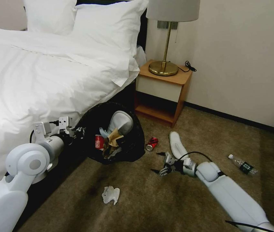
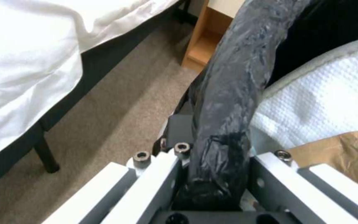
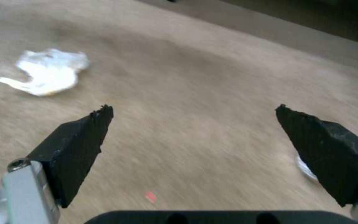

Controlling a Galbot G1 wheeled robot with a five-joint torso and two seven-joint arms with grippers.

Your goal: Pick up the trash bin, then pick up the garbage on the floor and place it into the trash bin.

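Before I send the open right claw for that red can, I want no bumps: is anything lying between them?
Nothing visible. The right claw hangs open over bare carpet, and the red can lies just beyond it, beside the trash bin. The white slipper lies off to the side.

You see the left hand (image 2: pixel 212 174) only in part: its fingertips are buried under the black bag on the trash bin (image 2: pixel 233 93) rim, and the wrist view's edge cuts off its body. Inside the bin, the slipper (image 1: pixel 121 121) stands half sunk among the litter, its lower end hidden. The carpet (image 3: pixel 195 93) under the right hand (image 3: pixel 193 124) is blurred by the hand's motion. The bottle's (image 1: pixel 243 165) label is too small to read.
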